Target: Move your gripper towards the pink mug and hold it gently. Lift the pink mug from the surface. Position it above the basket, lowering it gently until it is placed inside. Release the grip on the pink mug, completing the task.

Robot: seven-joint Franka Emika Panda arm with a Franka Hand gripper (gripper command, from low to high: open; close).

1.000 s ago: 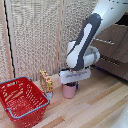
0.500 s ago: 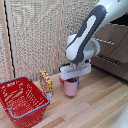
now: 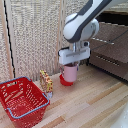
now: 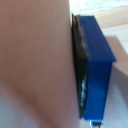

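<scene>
The pink mug (image 3: 70,74) hangs well above the wooden floor, near the middle of the exterior view. My gripper (image 3: 71,64) is shut on its top from above, under the big white-and-grey arm. In the wrist view the pale pink mug wall (image 4: 35,55) fills most of the picture, and a blue finger pad (image 4: 95,65) presses flat against it. The red basket (image 3: 31,85), with its blue-grey rim handle, stands at the exterior view's lower left, well apart from the mug.
A low red bowl (image 3: 63,80) sits right under and behind the mug. A small yellow-and-red box (image 3: 46,81) stands between mug and basket. A woven panel wall (image 3: 35,35) runs behind, and dark wooden furniture (image 3: 107,47) fills the right.
The arm has risen, carrying the pink mug up off the floor with it.
</scene>
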